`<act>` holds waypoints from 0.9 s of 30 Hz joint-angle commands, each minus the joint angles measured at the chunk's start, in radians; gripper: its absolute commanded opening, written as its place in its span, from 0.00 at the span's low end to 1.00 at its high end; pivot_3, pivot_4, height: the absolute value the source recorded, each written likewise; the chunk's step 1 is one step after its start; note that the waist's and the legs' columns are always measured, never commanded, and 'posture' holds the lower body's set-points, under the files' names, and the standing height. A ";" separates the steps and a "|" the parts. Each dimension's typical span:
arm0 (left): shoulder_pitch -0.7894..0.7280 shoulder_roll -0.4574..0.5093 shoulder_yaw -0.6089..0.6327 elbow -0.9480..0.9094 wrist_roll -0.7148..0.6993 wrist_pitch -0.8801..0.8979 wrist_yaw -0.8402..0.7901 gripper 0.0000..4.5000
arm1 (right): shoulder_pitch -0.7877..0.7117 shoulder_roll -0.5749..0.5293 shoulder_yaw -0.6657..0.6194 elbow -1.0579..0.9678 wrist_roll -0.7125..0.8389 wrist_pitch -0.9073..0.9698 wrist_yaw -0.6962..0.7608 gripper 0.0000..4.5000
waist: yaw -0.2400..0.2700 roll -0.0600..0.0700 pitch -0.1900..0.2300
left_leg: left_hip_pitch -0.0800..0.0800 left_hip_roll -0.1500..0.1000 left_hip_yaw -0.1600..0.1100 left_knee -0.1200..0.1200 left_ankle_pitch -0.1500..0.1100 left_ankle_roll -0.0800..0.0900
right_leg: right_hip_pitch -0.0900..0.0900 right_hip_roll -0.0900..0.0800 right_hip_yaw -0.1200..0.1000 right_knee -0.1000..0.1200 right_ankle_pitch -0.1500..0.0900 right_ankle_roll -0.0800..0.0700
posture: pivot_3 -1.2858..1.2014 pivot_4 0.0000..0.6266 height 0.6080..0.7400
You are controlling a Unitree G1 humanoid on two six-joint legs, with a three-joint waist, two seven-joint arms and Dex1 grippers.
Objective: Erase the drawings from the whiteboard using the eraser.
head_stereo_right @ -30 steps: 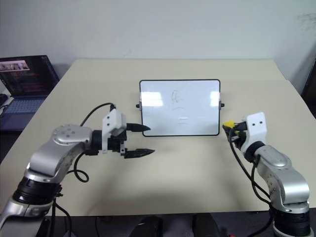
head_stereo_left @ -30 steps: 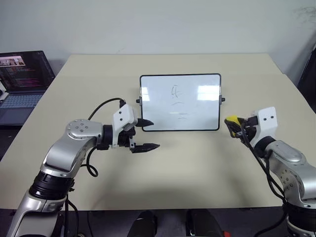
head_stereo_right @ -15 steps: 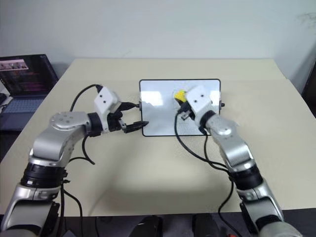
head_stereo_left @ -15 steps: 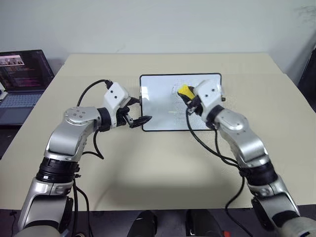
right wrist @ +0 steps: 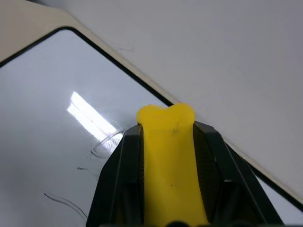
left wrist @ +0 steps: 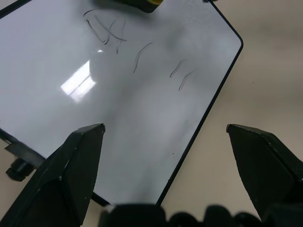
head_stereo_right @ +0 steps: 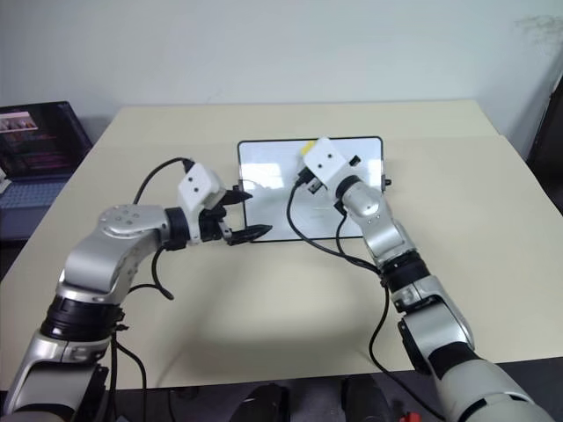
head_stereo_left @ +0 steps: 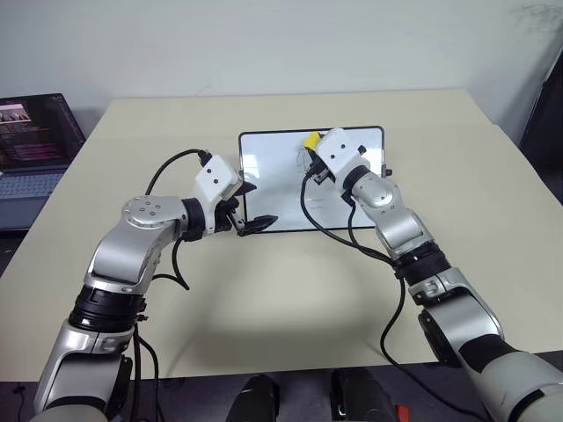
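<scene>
Whiteboard [head_stereo_left: 281,189] standing at table centre, drawings [left wrist: 109,33] not yet wiped; right gripper [head_stereo_left: 310,148] pinching the eraser [right wrist: 169,161] over the board's top edge by the scribble; left gripper [head_stereo_left: 255,207] spread at the board's left edge, apparently bracing; next: lowering eraser onto strokes.

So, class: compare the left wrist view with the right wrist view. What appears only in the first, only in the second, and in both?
Only the left wrist view: the left gripper with its black fingers spread wide, the two short dashes, and the board's near corner on the beige table.
Only the right wrist view: the pale wall behind the board.
Both: the whiteboard with its black frame, the scribble and the yellow eraser.
</scene>
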 commanded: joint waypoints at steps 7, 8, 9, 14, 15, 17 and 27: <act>-0.011 0.002 0.007 -0.024 0.014 -0.024 -0.006 1.00 | -0.081 0.063 0.002 0.153 -0.003 0.035 0.106 0.24 | -0.019 0.000 0.000 | 0.001 0.001 0.001 0.000 0.000 0.000 | 0.000 0.000 0.002 0.000 0.000 0.000 | 0.52 0.24 1.00; -0.010 0.002 0.008 -0.025 0.015 -0.024 -0.006 1.00 | -0.069 0.064 0.014 0.148 -0.008 0.048 0.129 0.24 | -0.020 0.000 0.000 | 0.001 0.001 0.001 0.000 0.000 0.000 | 0.000 0.000 0.002 0.000 0.000 0.001 | 0.52 0.24 1.00; -0.009 0.002 0.009 -0.025 0.016 -0.025 -0.005 1.00 | -0.058 0.065 0.026 0.142 -0.011 0.065 0.153 0.24 | -0.020 -0.001 -0.001 | 0.002 0.001 0.001 0.000 0.000 0.000 | 0.001 0.000 0.002 0.000 0.001 0.001 | 0.52 0.24 1.00; -0.006 0.003 0.013 -0.023 0.018 -0.028 -0.002 1.00 | -0.024 0.062 0.056 0.112 -0.036 0.102 0.202 0.24 | -0.022 -0.001 -0.001 | 0.011 0.001 0.001 0.000 -0.002 0.004 | 0.008 0.000 0.003 0.001 0.001 0.001 | 0.52 0.24 1.00; -0.006 0.003 0.014 -0.021 0.018 -0.029 -0.002 1.00 | -0.024 0.060 0.056 0.107 -0.043 0.093 0.199 0.24 | -0.022 -0.001 -0.001 | 0.011 0.001 0.001 0.000 -0.002 0.004 | 0.008 0.001 0.003 0.001 0.002 0.001 | 0.52 0.24 1.00; -0.005 0.003 0.015 -0.020 0.018 -0.030 -0.001 1.00 | -0.030 0.060 0.047 0.098 -0.048 0.074 0.183 0.24 | -0.021 -0.001 -0.001 | 0.011 0.001 0.001 0.000 -0.002 0.005 | 0.008 0.001 0.003 0.001 0.004 0.000 | 0.52 0.24 1.00; 0.002 0.002 0.017 -0.024 0.014 -0.034 0.000 1.00 | -0.089 0.060 -0.032 0.090 -0.054 -0.022 0.042 0.23 | -0.021 -0.001 -0.001 | 0.008 0.001 0.001 0.000 0.000 0.004 | 0.006 0.001 0.004 -0.001 0.006 0.000 | 0.52 0.24 1.00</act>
